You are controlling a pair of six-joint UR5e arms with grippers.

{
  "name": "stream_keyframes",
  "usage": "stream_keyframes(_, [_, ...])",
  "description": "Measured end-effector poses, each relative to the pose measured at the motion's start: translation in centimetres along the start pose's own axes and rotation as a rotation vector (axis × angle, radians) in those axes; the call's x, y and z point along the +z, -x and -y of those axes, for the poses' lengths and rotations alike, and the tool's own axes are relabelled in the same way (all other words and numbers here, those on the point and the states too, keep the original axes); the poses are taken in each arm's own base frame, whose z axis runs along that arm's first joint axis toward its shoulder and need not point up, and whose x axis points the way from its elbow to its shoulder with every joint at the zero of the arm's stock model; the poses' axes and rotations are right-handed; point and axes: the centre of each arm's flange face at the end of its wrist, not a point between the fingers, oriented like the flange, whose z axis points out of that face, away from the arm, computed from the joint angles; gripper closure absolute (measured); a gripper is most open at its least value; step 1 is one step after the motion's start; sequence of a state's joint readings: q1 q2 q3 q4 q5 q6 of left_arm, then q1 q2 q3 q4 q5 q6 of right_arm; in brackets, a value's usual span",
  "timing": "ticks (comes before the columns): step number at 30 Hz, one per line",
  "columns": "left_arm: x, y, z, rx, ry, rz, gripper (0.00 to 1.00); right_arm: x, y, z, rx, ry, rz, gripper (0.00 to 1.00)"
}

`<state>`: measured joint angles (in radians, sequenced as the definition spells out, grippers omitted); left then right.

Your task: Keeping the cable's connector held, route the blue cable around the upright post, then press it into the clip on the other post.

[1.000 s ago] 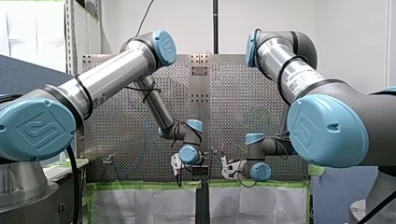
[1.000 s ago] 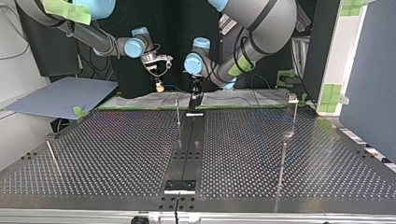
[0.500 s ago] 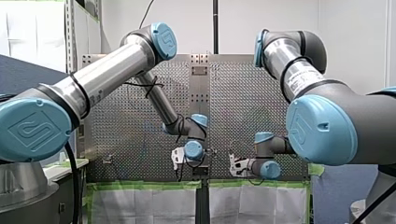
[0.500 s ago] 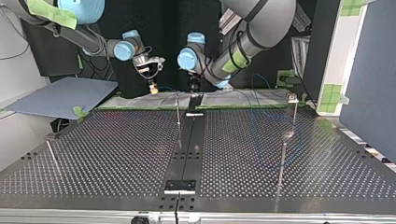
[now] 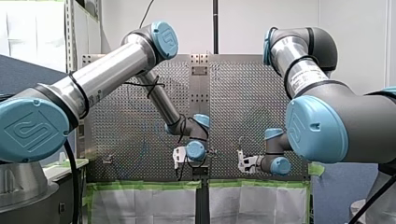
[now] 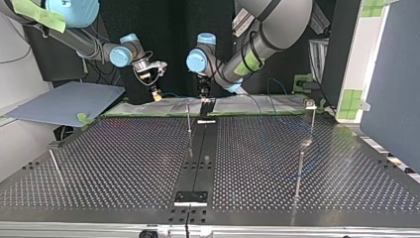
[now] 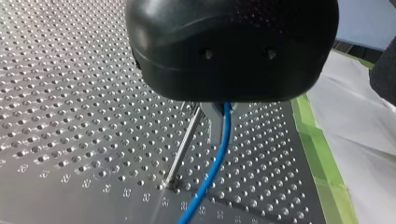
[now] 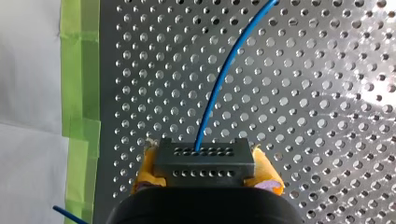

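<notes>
My right gripper [image 8: 205, 176], with yellow pads [image 8: 148, 169], is shut on a dark grey connector [image 8: 204, 157]. The blue cable [image 8: 218, 91] runs from the connector out over the perforated table. In the top view this gripper [image 6: 156, 93] hangs at the far edge, left of a thin upright post [image 6: 188, 117]. My left gripper [image 7: 219, 116] is shut on the blue cable [image 7: 211, 173], which drops from under its black body just beside that post [image 7: 183, 151]. In the top view my left gripper [image 6: 203, 92] stands just right of the post. A post with a clip [image 6: 311, 105] stands at the far right.
Green tape [image 8: 78, 93] and white sheeting [image 6: 148, 106] line the table's far edge. A dark centre strip [image 6: 200, 153] runs along the table. Two more thin posts [image 6: 299, 171] [image 6: 54, 166] stand nearer the top view's camera. A grey board [image 6: 64, 103] lies at that view's left.
My right gripper has carried the connector toward the top view's left, away from the post. My left gripper has shifted slightly the same way, staying by the post.
</notes>
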<state>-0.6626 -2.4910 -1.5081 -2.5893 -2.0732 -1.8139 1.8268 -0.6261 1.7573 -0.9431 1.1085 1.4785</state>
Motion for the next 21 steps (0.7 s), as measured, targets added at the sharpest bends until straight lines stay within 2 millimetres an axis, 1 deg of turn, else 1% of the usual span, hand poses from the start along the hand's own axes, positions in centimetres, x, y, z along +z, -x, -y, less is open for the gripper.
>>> stream_keyframes(6, [0.6,-0.5,0.1,-0.015,-0.042,0.003,1.0,0.0,0.0,0.3,0.011,-0.037,-0.007,1.0])
stream_keyframes(14, [1.8,-3.7,-1.2,-0.044,-0.077,-0.037,1.0,0.3,-0.2,0.2,0.012,-0.027,-0.014,1.0])
stream_keyframes(21, [2.4,-4.2,-1.6,-0.049,-0.118,-0.054,1.0,0.7,-0.5,-0.2,0.005,0.009,-0.016,1.0])
